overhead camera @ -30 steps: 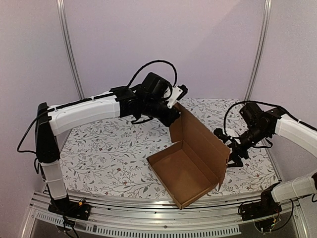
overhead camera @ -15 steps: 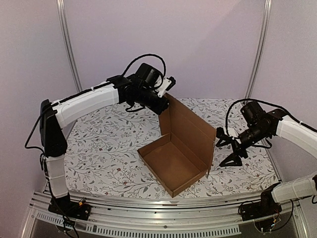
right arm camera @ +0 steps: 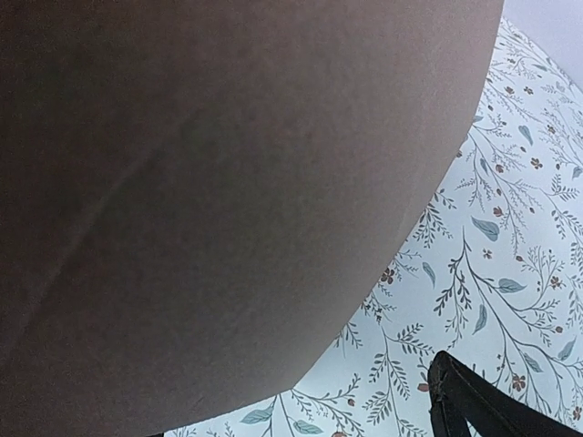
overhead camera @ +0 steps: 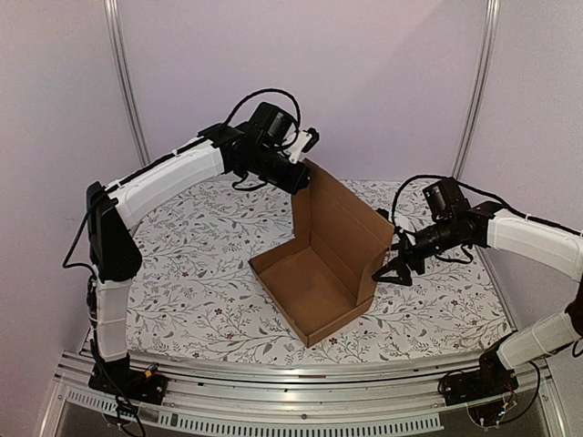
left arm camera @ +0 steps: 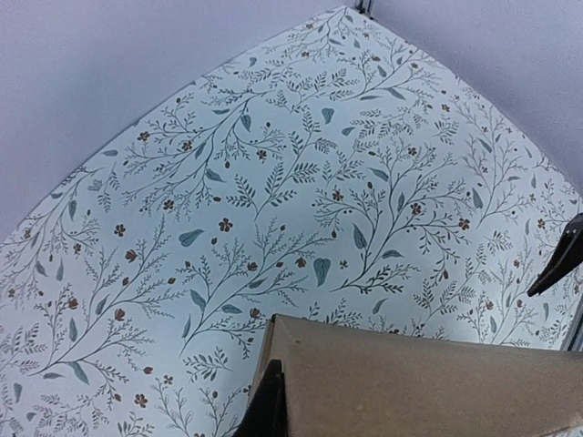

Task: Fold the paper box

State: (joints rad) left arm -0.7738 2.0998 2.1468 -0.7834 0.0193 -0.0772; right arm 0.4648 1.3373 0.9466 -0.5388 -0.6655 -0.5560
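Observation:
The brown paper box (overhead camera: 314, 287) sits mid-table as an open tray with its tall lid panel (overhead camera: 342, 228) standing upright. My left gripper (overhead camera: 304, 173) is shut on the lid's top far corner. In the left wrist view one black finger (left arm camera: 270, 408) lies against the cardboard (left arm camera: 428, 382); the other is hidden behind it. My right gripper (overhead camera: 393, 269) is open and empty, just right of the box's right side, its tips well above the table. In the right wrist view the cardboard (right arm camera: 209, 182) fills most of the frame and one fingertip (right arm camera: 458, 393) shows at the lower right.
The floral tablecloth (overhead camera: 191, 273) covers the table. Two metal posts (overhead camera: 127, 91) stand at the back corners before the plain wall. The aluminium rail (overhead camera: 273, 401) runs along the near edge. The right gripper's finger also shows in the left wrist view (left arm camera: 557, 259).
My left gripper has moved left and up with the lid corner, dragging the box leftward and standing the lid more upright. My right gripper has moved left, closer to the box's right side.

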